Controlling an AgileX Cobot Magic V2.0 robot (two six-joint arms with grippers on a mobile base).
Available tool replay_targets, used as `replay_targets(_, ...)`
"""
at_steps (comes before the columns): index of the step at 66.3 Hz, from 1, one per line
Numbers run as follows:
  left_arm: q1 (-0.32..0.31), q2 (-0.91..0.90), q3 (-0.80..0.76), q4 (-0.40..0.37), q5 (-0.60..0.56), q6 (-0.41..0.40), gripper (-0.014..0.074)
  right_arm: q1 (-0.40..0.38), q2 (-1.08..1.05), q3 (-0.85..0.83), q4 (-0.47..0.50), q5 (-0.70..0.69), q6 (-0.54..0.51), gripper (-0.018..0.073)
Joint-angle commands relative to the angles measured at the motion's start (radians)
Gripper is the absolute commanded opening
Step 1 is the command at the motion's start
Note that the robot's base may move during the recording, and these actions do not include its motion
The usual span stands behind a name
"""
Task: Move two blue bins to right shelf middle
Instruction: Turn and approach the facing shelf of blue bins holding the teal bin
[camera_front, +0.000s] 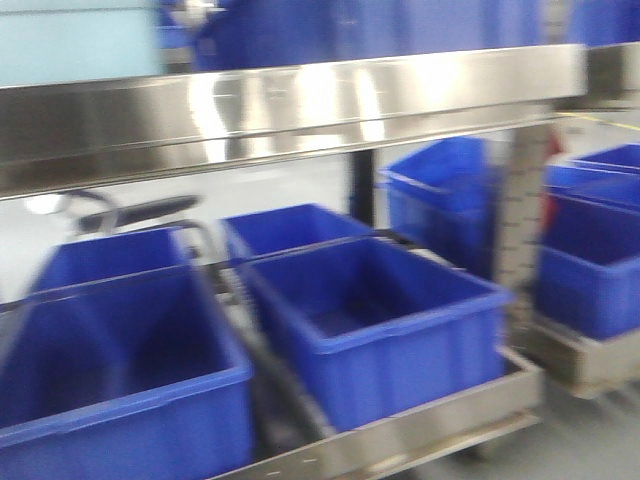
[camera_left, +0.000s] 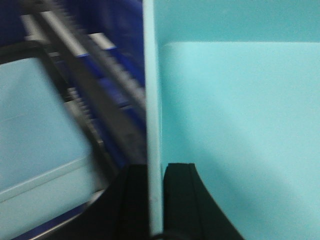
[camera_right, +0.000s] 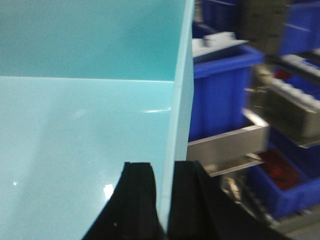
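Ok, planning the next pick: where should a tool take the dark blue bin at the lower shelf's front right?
Probably the near wall's rim, from above: the dark blue bin sits upright, open and empty, its thin lipped wall suits a pinch, and another bin crowds its left.
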Motion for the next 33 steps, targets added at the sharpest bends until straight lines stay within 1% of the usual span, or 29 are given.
replay_targets(1,0.003,-0.002,-0.012,0.029,-0.042,0.007,-0.0111,0.008,-0.019,-0.017,0.032,-0.068,-0.014,-0.0167)
replay_targets(33,0.003,-0.002,-0.012,0.029,-0.042,0.007,-0.0111,0.008,-0.019,-0.017,0.032,-0.068,-0.014,-0.0167)
